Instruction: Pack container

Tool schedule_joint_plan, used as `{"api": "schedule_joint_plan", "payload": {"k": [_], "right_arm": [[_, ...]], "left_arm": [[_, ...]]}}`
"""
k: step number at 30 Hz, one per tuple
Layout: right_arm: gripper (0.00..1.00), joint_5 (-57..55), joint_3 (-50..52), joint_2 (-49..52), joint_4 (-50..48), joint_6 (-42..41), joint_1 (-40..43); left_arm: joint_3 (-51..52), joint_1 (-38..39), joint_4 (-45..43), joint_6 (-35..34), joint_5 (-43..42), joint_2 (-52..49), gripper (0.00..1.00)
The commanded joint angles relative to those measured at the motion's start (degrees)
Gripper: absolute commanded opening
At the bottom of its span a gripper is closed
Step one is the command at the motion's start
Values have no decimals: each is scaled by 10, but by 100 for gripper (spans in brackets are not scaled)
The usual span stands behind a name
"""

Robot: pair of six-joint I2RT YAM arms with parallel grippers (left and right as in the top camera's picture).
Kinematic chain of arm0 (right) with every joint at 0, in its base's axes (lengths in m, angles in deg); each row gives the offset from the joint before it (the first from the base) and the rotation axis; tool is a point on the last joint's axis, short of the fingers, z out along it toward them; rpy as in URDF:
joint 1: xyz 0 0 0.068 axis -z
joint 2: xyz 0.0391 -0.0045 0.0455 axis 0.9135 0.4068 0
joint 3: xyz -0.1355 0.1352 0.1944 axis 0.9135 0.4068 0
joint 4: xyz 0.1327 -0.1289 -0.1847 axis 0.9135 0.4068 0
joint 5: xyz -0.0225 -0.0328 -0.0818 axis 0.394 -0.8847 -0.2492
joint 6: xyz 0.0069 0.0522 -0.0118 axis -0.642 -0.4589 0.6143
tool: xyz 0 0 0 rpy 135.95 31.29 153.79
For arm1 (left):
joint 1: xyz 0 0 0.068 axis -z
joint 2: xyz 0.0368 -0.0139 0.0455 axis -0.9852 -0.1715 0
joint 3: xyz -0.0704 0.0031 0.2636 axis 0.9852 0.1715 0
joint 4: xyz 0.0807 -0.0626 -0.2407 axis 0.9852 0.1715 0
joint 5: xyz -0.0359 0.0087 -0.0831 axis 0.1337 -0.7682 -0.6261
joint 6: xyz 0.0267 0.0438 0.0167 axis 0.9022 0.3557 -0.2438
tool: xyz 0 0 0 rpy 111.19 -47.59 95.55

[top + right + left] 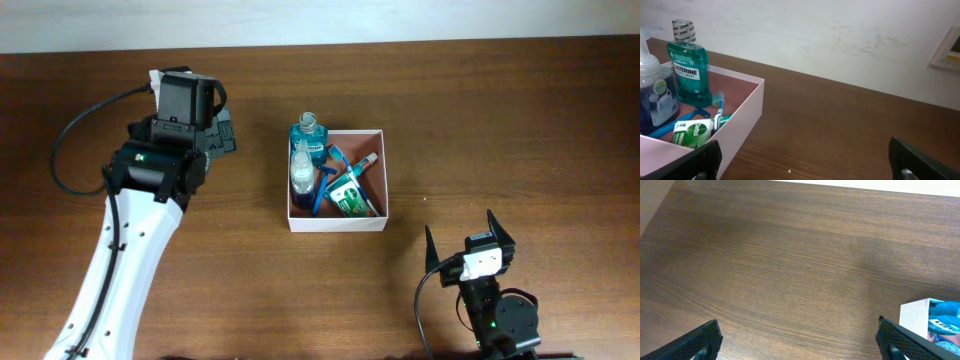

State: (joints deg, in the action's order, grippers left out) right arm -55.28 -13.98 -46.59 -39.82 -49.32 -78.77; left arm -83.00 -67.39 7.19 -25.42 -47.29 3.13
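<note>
Both grippers have their jaws spread wide and hold nothing: the left gripper (pixel 226 128) hangs over bare table (pixel 480 110) to the left of the container (pixel 337 223), and the right gripper (pixel 460 224) is near the front edge, off the container's right corner. The container sits mid-table with a teal mouthwash bottle (pixel 310 135) upright in its far left corner, a pump bottle (pixel 301 176) just beside that, and a green soap packet (pixel 350 196) lying inside
</note>
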Motion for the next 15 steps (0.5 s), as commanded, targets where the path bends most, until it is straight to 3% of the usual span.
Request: {"api": "schedule_joint_plan", "payload": {"k": [1, 8, 15], "right_arm": [[99, 1, 3, -7, 5, 0, 4], [99, 1, 3, -7, 5, 0, 4], [99, 1, 3, -7, 5, 0, 4]], "left_arm": [[-5, -2, 4, 2, 5, -3, 99], [-2, -2, 4, 3, -13, 6, 99], [2, -2, 8, 3, -16, 128, 100]]}}
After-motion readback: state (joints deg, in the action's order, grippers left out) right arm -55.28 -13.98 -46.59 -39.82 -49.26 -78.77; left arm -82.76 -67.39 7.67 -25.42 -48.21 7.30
